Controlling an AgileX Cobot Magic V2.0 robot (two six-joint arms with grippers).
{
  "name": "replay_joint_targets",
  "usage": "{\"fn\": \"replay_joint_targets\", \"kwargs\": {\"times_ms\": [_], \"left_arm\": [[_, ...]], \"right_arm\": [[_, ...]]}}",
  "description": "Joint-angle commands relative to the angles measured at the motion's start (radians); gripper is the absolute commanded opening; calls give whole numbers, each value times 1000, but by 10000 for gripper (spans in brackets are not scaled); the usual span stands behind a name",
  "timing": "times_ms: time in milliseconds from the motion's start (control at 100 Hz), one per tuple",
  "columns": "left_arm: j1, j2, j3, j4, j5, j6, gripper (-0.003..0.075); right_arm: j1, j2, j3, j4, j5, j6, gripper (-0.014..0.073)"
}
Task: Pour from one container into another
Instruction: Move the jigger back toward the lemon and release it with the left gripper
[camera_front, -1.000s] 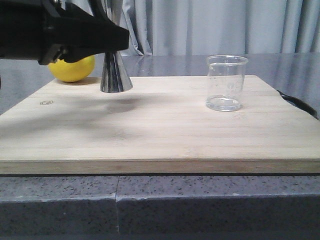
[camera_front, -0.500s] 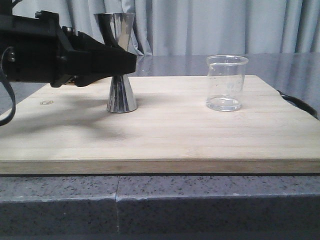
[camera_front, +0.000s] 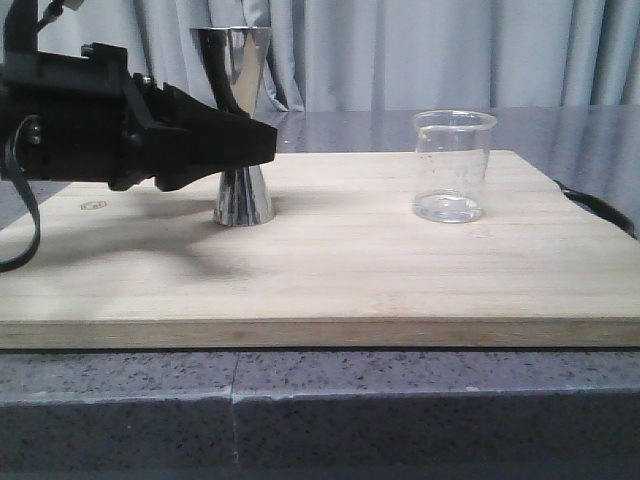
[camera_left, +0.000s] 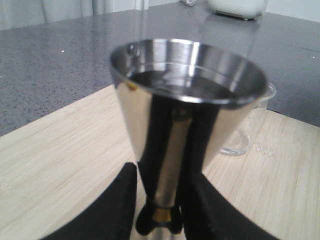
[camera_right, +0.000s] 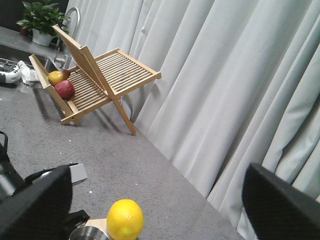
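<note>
A grey speckled desk (camera_front: 330, 395) fills the lower part of the front view and carries a pale wooden cutting board (camera_front: 330, 270) that spans almost the full width of the frame. Pleated grey curtains (camera_front: 430, 50) hang across the top.

The left end effector (camera_front: 245, 142) reaches in from the left edge of the front view, its black fingers (camera_left: 117, 205) closed narrowly on the waist of the steel jigger (camera_front: 240, 120). The jigger stands upright, its base resting on the board left of centre, its upper cup rising above the end effector. In the left wrist view the cup fills the middle of the frame, the gold band (camera_left: 161, 215) just visible between the two fingers at the bottom edge.

The clear glass beaker (camera_front: 453, 165) stands upright on the board at right of centre, well apart from the jigger and the left end effector.

The right end effector (camera_right: 150, 205) shows in its wrist view at the bottom corners, fingers spread wide, holding nothing. A yellow lemon (camera_right: 125, 219) sits at bottom centre there.
</note>
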Motion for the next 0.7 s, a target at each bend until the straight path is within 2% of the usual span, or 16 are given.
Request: {"fn": "replay_joint_targets", "kwargs": {"times_ms": [0,200,250,470,690], "left_arm": [[1,-33,-27,-43,-71,9,188],[1,-33,-27,-43,-71,9,211],[1,-33,-27,-43,-71,9,246],[1,-33,-27,-50,-71,9,491],[1,-33,-27,-50,-71,9,575]], "right_arm": [[-5,-18,-32,54,-11,2,626],[-5,-18,-32,54,-8,2,626],[-5,-18,-32,54,-8,2,626],[-5,-18,-32,54,-6,2,626],[-5,-18,-32,54,-4,2,626]]}}
